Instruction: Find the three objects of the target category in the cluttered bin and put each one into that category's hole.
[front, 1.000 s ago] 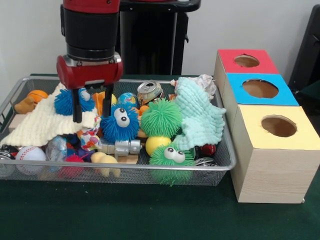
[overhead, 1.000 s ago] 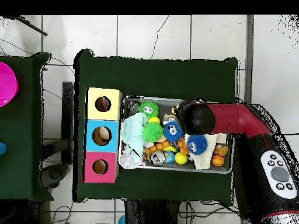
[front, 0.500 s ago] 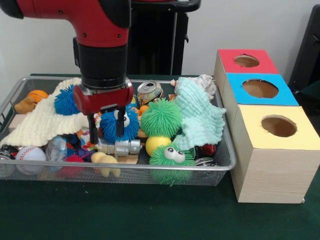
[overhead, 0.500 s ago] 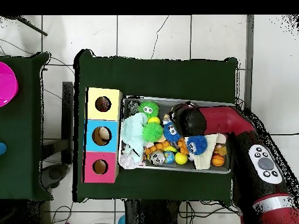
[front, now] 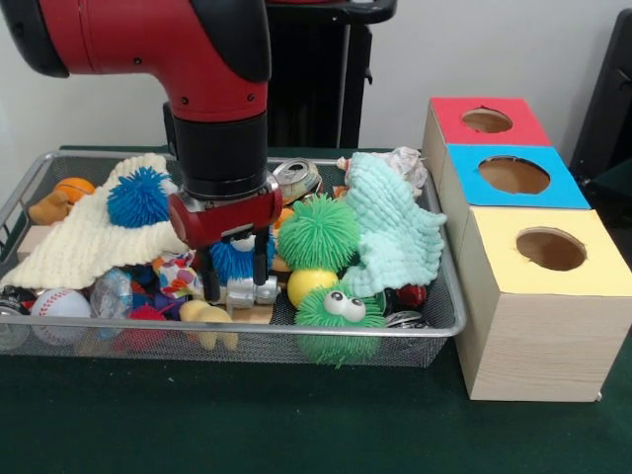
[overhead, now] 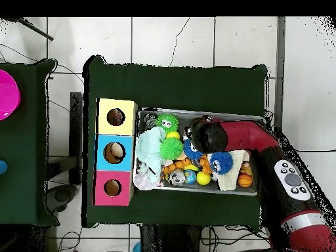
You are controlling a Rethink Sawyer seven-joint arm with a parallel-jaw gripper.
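pincer (front: 235,275) released, straddling blue fuzzy googly-eyed ball (front: 238,259) | risk: tips snag silver metal cylinder (front: 247,291) just below, or soft spikes slip on close

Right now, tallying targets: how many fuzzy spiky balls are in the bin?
4: blue on the cream cloth, blue under the gripper, green mid-bin, green with eyes at the front rim. Clutter may hide more.

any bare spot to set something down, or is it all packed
The wire bin is mostly full, with a bare patch by its front rim, and the hand hangs over its middle. Bare green table runs along the bin's front, and a strip lies behind the three boxes in the overhead view.
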